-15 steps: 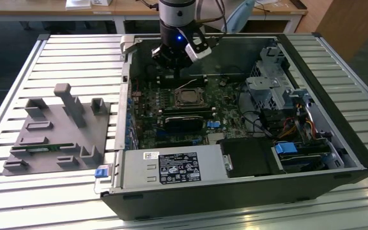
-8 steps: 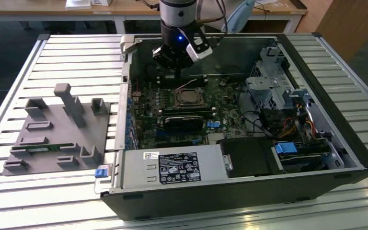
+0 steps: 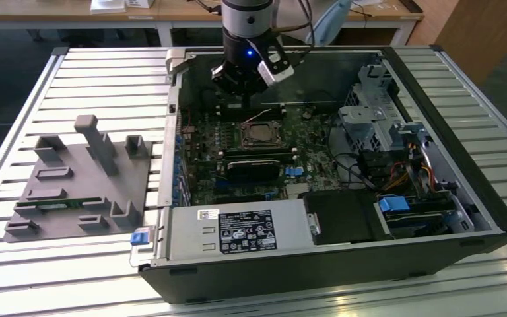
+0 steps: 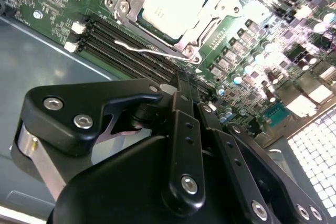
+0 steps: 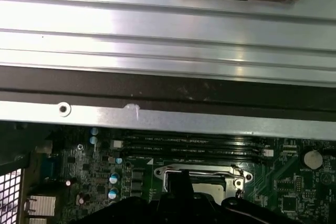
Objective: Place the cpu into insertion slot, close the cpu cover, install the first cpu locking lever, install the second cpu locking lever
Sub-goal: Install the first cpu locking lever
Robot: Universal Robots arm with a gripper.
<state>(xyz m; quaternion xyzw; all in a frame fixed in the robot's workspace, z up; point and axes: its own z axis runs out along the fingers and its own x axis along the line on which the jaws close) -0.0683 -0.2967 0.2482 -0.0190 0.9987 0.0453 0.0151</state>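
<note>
**Chip seated, cover down: the first lever is the step in hand**

Exterior view: the pincer (image 3: 239, 98) hangs inside the open computer case (image 3: 324, 271). The cpu (image 3: 261, 137) lies near the pincer's tip and lower than it, not touched by it. A thin pale wire rises from the socket edge on the pincer's side.

Second wrist view: the pincer (image 4: 184, 80) has its fingers (image 4: 181, 129) drawn together, and I see nothing between them. Just ahead of the tip runs a locking lever (image 4: 149, 51), a silver wire lying over the dark memory slots (image 4: 100, 38). Beyond the lever is the insertion slot (image 4: 116, 4). The cpu (image 4: 170, 3) sits flat inside it, and the cpu cover (image 4: 210, 22) frames its pale face.

First wrist view: the pincer (image 5: 178, 184) stands in front of the cover (image 5: 199, 171), and part of the chip (image 5: 212, 186) shows right beside it.

Placing and covering look done. The lever seems unhooked, so I judge the first lever to be the work at hand. That calls for the closed tip to bear on the wire, press it flat and tuck it under its catch without scraping the board.
</note>
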